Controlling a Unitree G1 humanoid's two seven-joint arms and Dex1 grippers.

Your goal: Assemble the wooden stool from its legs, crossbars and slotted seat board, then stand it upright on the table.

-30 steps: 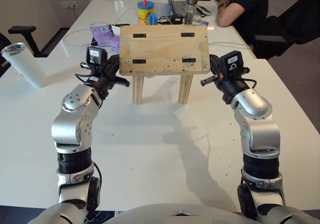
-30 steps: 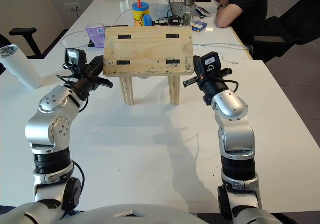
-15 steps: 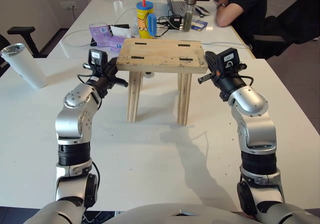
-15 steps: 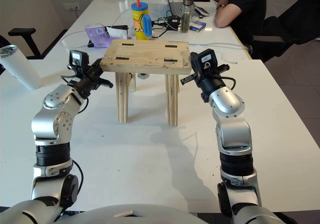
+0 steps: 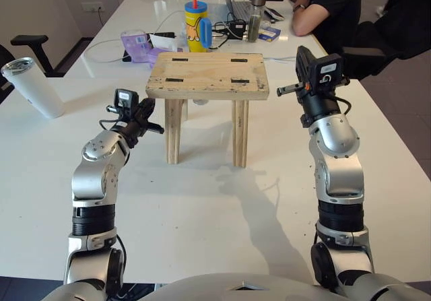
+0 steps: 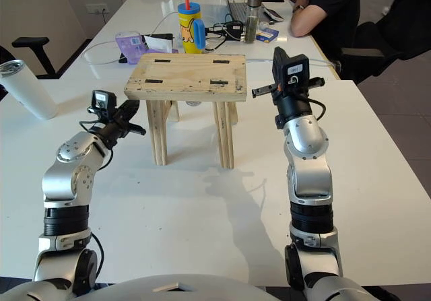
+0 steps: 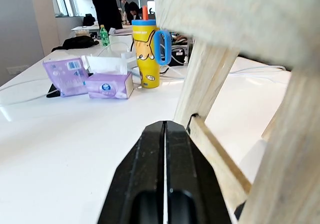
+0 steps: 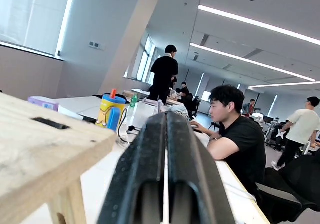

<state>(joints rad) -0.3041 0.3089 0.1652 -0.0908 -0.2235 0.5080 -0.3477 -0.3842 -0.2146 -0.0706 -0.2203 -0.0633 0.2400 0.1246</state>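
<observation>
Evidently the stool (image 5: pixel 207 79) is standing upright on the tabletop (image 5: pixel 202 207), upper centre. The left tool (image 5: pixel 153 127), near a leg, and the right tool (image 5: pixel 283 90), beside the seat, are sitting pinched closed, gripping nothing; drawing them straight outward is looking safest.

Two silver arms of rounded, jointed metal shells were seen, the left arm (image 5: pixel 100 170) and the right arm (image 5: pixel 335 156), each ringed by black ribbed collars (image 5: pixel 91 215) below the elbow. Each was ended by a black two-fingered gripper, the left gripper (image 5: pixel 153 127) and the right gripper (image 5: pixel 281 91). Each gripper was topped by a white-labelled black camera box (image 5: pixel 124 99), and thin black cables (image 5: pixel 106 121) were looped at the wrists.
</observation>
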